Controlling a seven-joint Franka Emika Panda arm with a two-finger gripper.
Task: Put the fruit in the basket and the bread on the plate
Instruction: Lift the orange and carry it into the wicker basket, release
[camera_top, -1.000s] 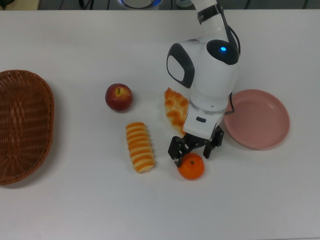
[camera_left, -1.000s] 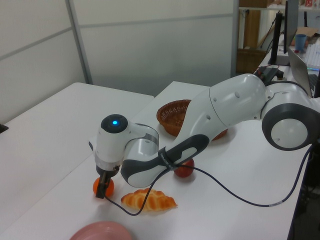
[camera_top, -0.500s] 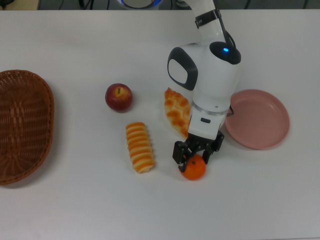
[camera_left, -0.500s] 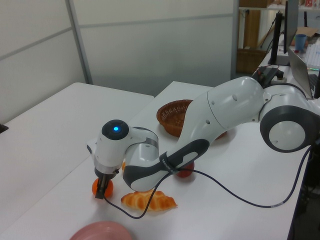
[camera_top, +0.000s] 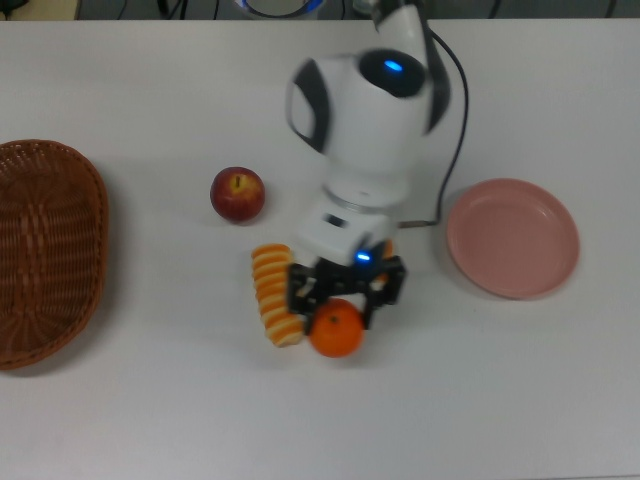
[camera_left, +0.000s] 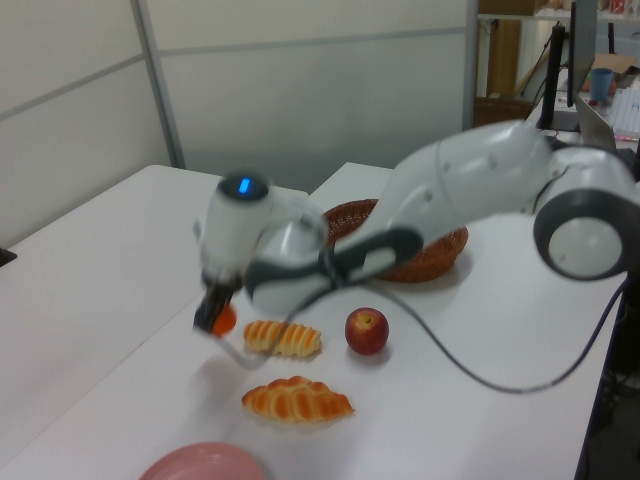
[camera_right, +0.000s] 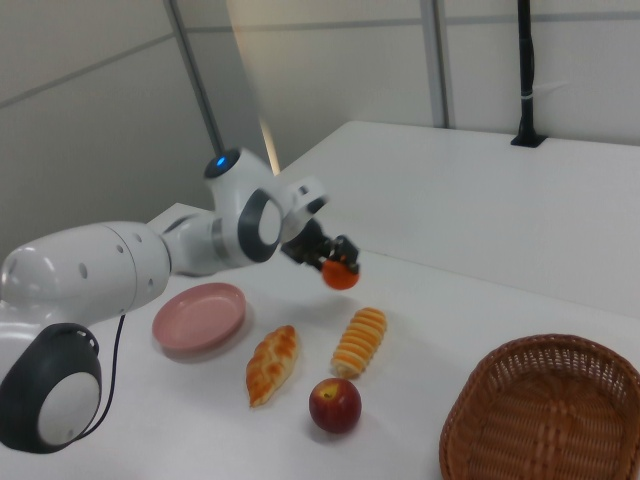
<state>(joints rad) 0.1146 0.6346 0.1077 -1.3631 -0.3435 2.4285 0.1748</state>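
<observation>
Apple (camera_left: 367, 331) between loaves (camera_left: 283, 338) and basket (camera_left: 420, 262)

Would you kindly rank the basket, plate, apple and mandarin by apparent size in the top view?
1. Basket, though cut off by the edge.
2. Plate.
3. Apple and mandarin look alike; the mandarin is lifted in the gripper, nearer the camera, so unranked.

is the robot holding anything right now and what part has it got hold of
Yes. The hand holds the mandarin lifted above the table, one finger on each side of the fruit, around its upper half.
</observation>
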